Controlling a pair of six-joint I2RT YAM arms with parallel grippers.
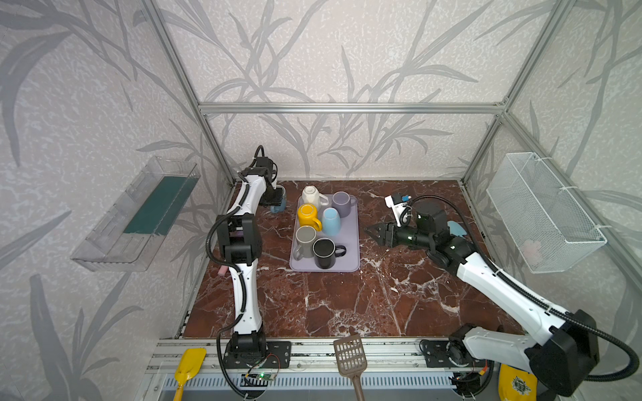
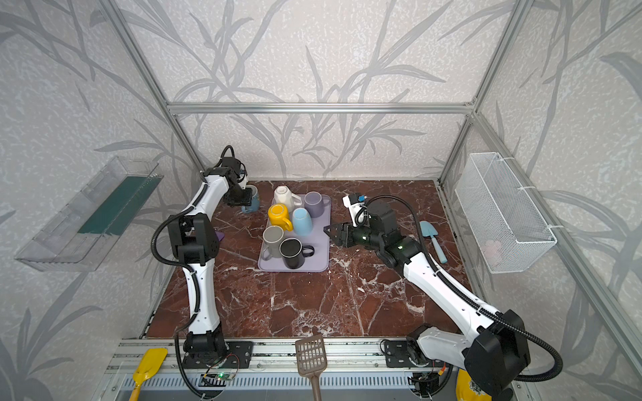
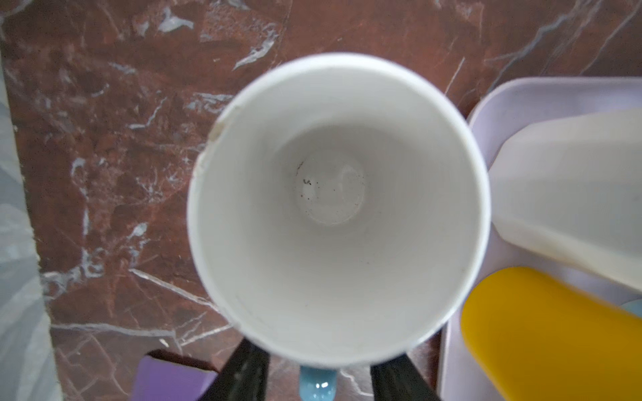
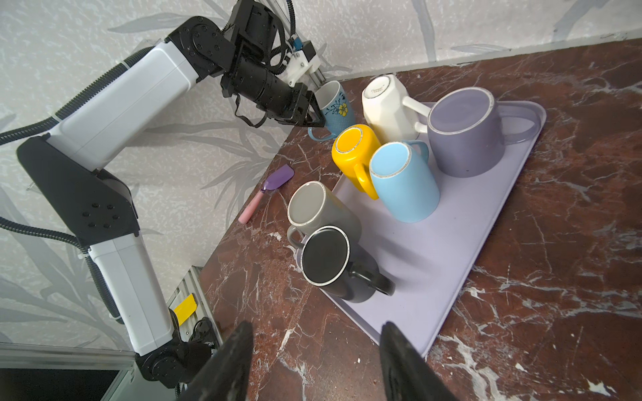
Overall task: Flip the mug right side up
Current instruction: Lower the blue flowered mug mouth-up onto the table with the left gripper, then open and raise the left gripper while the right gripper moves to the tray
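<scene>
A blue flowered mug [image 1: 280, 202] [image 2: 252, 201] [image 4: 336, 107] stands upright on the marble, mouth up, just left of the lilac tray [image 1: 349, 251] [image 2: 321, 251]. From the left wrist view I look straight down into its white inside [image 3: 338, 208]. My left gripper [image 1: 273, 200] [image 2: 240, 199] [image 3: 321, 354] [image 4: 314, 119] is open at the mug's rim. Its two fingers stand apart on either side of the blue handle [image 3: 318, 383] without touching it. My right gripper [image 1: 370, 231] [image 2: 328, 230] [image 4: 314, 330] is open and empty over the marble right of the tray.
The tray [image 4: 451, 260] carries several mugs standing upside down, white, purple, yellow, light blue, grey and black. A purple spatula [image 4: 274, 182] lies left of the tray and a blue shovel [image 2: 432, 239] at the right. A wire basket [image 1: 545, 208] hangs on the right wall.
</scene>
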